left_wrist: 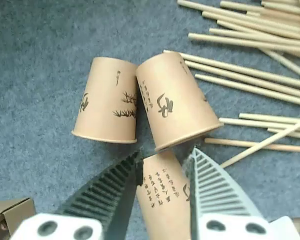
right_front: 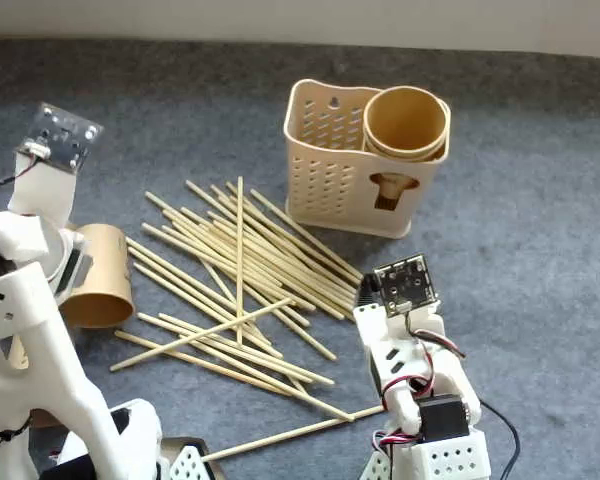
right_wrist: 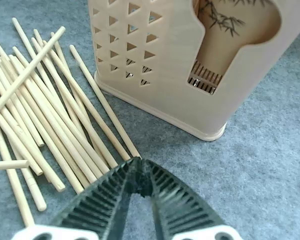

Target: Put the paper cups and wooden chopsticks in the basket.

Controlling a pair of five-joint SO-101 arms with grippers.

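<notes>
Left hand (left_wrist: 166, 154) part open above paper cup (left_wrist: 162, 194); second cup (left_wrist: 106, 102) and third cup (left_wrist: 172, 102) lie touching on carpet (left_wrist: 35, 60), chopsticks (left_wrist: 250, 75) alongside.

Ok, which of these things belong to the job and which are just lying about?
Job:
- basket
- stacked paper cups inside it
- loose paper cup below the left gripper
- two other loose paper cups on the carpet
- wooden chopsticks

Lying about:
- small cardboard box near the left gripper
- grey carpet
</notes>
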